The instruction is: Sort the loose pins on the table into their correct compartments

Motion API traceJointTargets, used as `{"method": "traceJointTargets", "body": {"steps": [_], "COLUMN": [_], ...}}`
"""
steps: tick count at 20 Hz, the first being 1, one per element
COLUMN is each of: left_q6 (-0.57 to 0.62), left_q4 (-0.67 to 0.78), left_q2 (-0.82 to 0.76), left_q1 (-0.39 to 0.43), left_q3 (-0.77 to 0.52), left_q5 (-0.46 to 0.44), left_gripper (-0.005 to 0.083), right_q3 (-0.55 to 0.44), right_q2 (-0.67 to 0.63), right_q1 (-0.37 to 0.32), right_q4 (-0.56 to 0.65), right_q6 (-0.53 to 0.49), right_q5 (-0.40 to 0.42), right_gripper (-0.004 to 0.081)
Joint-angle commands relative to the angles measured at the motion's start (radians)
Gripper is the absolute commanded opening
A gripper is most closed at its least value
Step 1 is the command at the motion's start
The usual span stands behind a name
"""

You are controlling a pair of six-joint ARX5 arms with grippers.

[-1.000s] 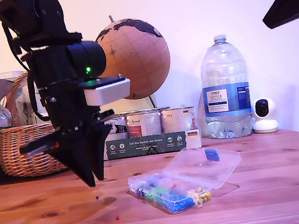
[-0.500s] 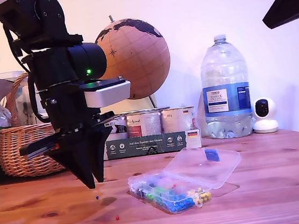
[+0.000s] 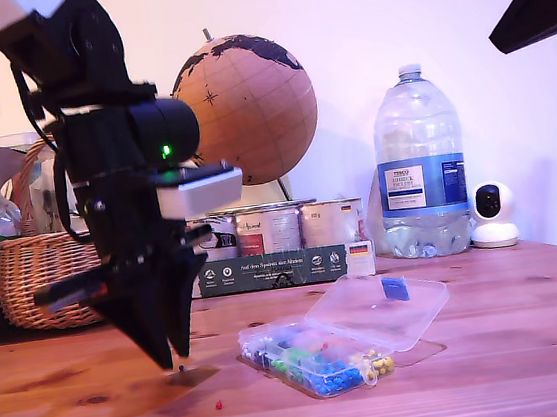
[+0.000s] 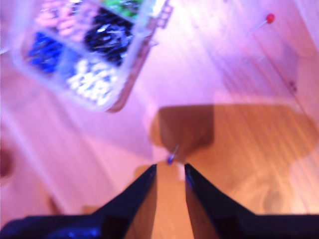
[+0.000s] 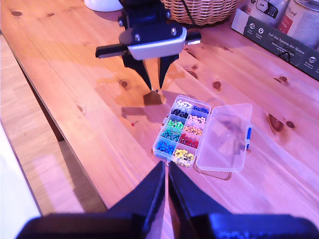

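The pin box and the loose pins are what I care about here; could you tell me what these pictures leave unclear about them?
- Pin box, first wrist view: blurred and cut off by the picture's edge, so its compartments cannot be counted.
- Blue pin at my first claw: whether the fingertips touch it cannot be told.
- Red pin, exterior view: only a dot.
- Further loose pins: none can be made out.

You are seeing my first gripper (image 3: 173, 363) dropping toward the table (image 3: 495, 345) and tilting, its parted fingertips now reaching down to the blue pin (image 3: 181, 369) beside the pin box (image 3: 320, 350).
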Motion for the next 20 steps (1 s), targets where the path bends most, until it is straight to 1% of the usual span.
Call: {"method": "traceJointTargets", "body": {"steps": [1,9,11,14,20], "left_q6": [0.012,0.011,0.011,0.011,0.011], "left_q4": [0.005,0.02,0.021,0.013,0.016], "left_q2": [0.025,0.057,0.058,0.058,0.058], "left_q1": [0.002,0.002,0.002,0.002,0.002], "left_q3": [-0.003,-0.003,-0.003,-0.003,-0.003], "left_q5": [0.003,0.01,0.013,0.013,0.013], "left_gripper": [0.0151,0.015,0.0139,0.0074,0.0071], "right_q3": [-0.002,-0.002,-0.002,-0.002,-0.002], "right_q2": [0.002,0.002,0.002,0.002,0.002], "right_q1": [0.005,0.004,0.005,0.005,0.005], "right_q4": [0.008,0.009,0.009,0.009,0.009], "right_q6": [0.004,0.004,0.004,0.004,0.004], "right_q5": [0.001,0.001,0.001,0.001,0.001], "right_gripper": [-0.0013,-0.0013,-0.0013,-0.0013,-0.0013]}}
